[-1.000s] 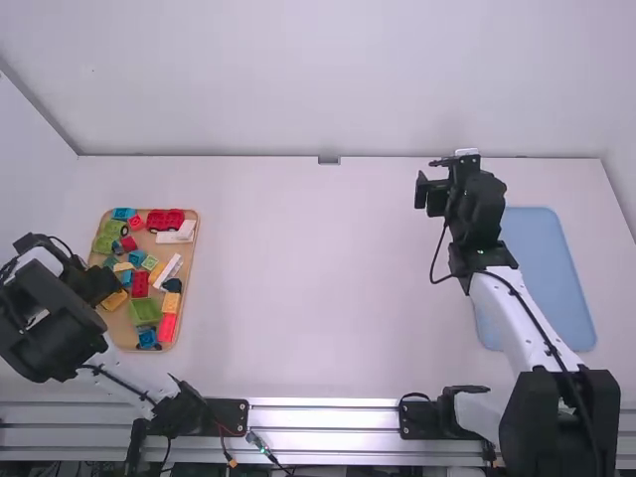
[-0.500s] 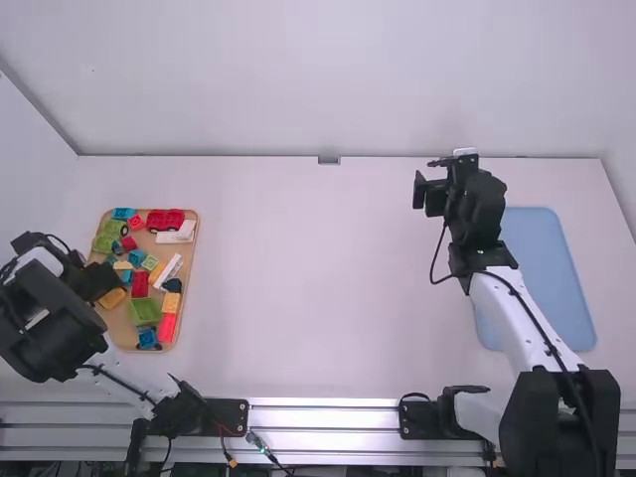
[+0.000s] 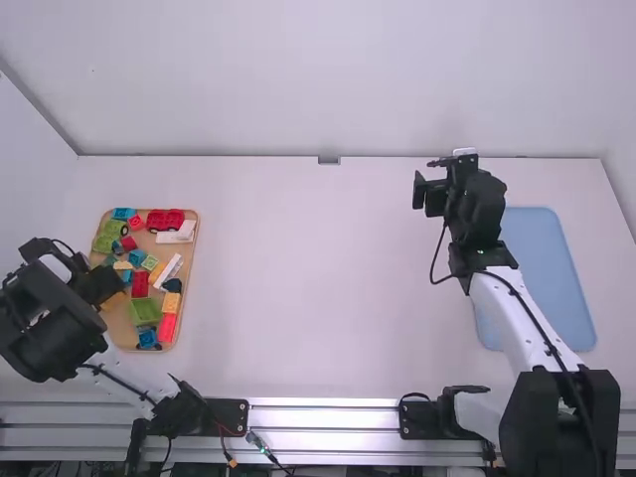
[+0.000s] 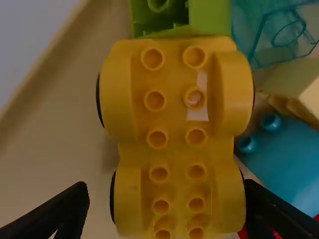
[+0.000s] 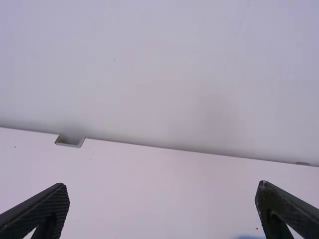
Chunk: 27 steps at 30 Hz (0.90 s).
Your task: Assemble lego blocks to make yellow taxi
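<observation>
Left arm (image 3: 38,328) shifts slightly over block tray (image 3: 121,328); taxi waits to be built

The left arm's wrist has edged a touch toward the middle of the desk (image 3: 318,288) since the frame half a second ago, while the right arm (image 3: 522,323) holds its pose. The taxi appears to be at the very start: the yellow car base (image 4: 177,144), its likely foundation, lies inside the tray near the rim, with no body or roof stacked on it. Choosing the parts, carrying them out and pressing them together all seem to remain. A blue mat (image 3: 549,268), well apart from the tray on the desk's opposite side, may be meant for the build.

The base is glossy yellow and long, with two rows of hollow round knobs facing the wrist camera, bulging fenders at its corners and dark wheels peeking from the sides. A pale patch between the knobs may be glare. Inside the tray, a green block (image 4: 212,17) sits at its end and a blue block (image 4: 286,162) beside it.

The left tool (image 4: 164,188), above the tray, is released, its fingers spread to either side of the base. The right tool (image 5: 162,186), well apart from the tray, is also parted and empty.
</observation>
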Each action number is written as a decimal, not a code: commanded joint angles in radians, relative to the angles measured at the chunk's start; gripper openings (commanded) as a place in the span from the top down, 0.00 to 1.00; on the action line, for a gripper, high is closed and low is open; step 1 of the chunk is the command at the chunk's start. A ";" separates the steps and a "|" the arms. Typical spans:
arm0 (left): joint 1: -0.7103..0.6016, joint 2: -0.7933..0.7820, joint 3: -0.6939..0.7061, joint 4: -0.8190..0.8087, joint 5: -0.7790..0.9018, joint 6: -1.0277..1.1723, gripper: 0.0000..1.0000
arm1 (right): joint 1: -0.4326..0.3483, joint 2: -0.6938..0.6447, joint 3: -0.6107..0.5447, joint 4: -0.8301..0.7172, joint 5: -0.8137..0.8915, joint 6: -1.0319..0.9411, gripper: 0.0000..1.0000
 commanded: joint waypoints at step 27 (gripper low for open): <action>-0.005 0.020 -0.061 0.096 0.031 0.026 0.46 | 0.006 0.007 0.036 -0.012 0.001 0.005 0.01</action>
